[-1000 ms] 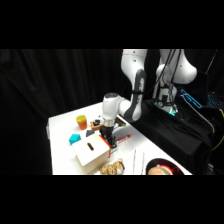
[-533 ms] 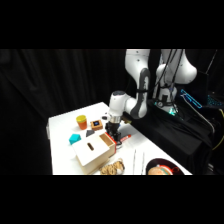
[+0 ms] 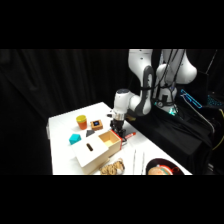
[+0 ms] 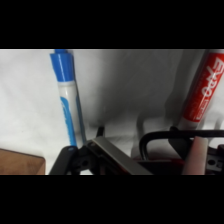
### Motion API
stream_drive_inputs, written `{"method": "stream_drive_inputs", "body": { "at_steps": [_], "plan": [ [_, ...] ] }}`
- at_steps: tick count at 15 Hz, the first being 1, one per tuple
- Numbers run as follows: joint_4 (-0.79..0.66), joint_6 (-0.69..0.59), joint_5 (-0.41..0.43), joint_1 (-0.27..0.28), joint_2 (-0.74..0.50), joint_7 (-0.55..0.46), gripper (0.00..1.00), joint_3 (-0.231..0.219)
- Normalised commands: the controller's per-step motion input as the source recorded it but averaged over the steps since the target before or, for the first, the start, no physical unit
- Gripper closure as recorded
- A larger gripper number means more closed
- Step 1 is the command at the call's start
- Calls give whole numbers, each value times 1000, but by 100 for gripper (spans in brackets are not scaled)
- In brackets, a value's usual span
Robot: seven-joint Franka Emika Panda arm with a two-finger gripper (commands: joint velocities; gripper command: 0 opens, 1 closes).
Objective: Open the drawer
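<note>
Drawer (image 3: 111,140): light wood, pulled part-way out of the pale wooden box (image 3: 92,152), open top showing. We see it at the box's 1 o'clock end, near table centre. In wrist view its dark loop handle (image 4: 162,146) shows at 5 o'clock of the frame.
Box: pale, w/ dark slot (image 3: 89,147) on top; sits toward the table's near edge, long side running 7 to 1 o'clock.
Gripper (image 3: 118,129): comes down from above, right at the drawer's outer end. Side view puts it touching or just beside the drawer front; we can't tell which.
Fingers: black linkage fills the wrist view's bottom; the handle sits amid it, and the fingers are parted, not clamped on it.
Arm: white, reaches from base at 2 o'clock of the side view.
Table (image 3: 62,124): white.
Blue marker (image 4: 68,101): lies on the table, wrist view 10 o'clock, cap pointing up-frame.
Red marker (image 4: 205,92): wrist view 2 o'clock, tilted; in side view a red streak just beside the gripper at 4 o'clock.
Orange block w/ blue top (image 3: 96,123): beyond the box, 12 o'clock of it.
Orange-yellow cup (image 3: 81,121): beside the block, at its 9 o'clock.
Teal object (image 3: 74,138): at the box's 10 o'clock, near it.
Near edge: plate-like item (image 3: 160,169) and a brown cluster (image 3: 113,168), both cut by the frame; can't ID.
</note>
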Motion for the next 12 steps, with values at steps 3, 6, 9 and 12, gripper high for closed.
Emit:
{"method": "stream_drive_inputs", "body": {
  "at_steps": [3,6,9,12],
  "plan": [
    [-340,107,6,121,-172,-53,0,-139],
    [-307,75,8,122,-175,-61,0,-135],
    [-308,-45,4,97,-289,-67,0,-89],
    [-255,-234,27,165,-416,-46,0,-125]
  ]
}}
